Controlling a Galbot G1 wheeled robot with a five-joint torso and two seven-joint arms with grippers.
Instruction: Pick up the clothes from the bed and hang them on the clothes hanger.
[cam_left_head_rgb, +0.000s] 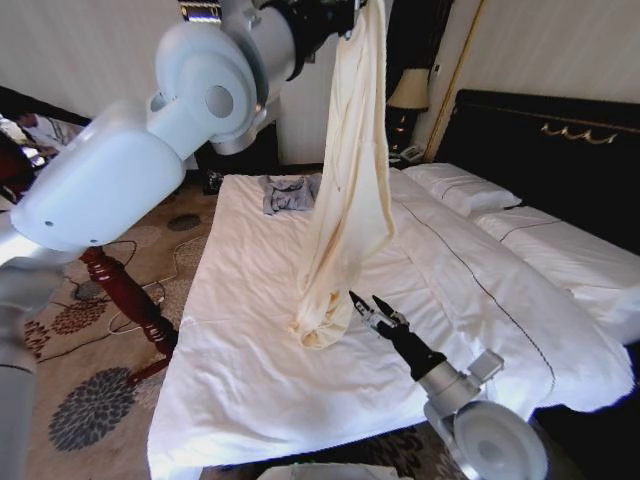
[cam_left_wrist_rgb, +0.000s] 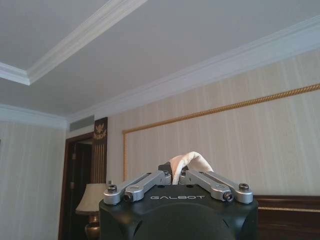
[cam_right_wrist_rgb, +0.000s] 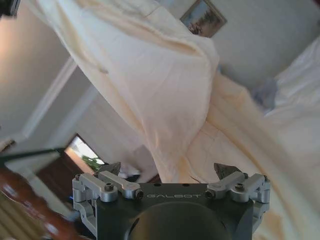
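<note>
Left end effector (cam_left_wrist_rgb: 176, 176): at 12 o'clock — clamped on the clothes (cam_left_head_rgb: 350, 190).
Clothes: hem pooled on the bed (cam_left_head_rgb: 260, 300).
Right end effector (cam_left_head_rgb: 371, 305): at 5 o'clock — spread wide, holding nothing.

we saw the clothes (cam_left_head_rgb: 350, 190) hanging as a tall curtain from the left gripper (cam_left_wrist_rgb: 175, 177), which was clamped on a fold of them up high, their lower end bunched on the bed (cam_left_head_rgb: 250, 370). the right gripper (cam_left_head_rgb: 370, 308), jaws spread, sat just beside that bunch, with bare sheet around it. a small grey-blue garment (cam_left_head_rgb: 288, 193) lay near the far edge. beside the bed's left side stood a dark red wooden post (cam_left_head_rgb: 125, 295), and the raised left arm (cam_left_head_rgb: 150, 150) crossed the space above it.
</note>
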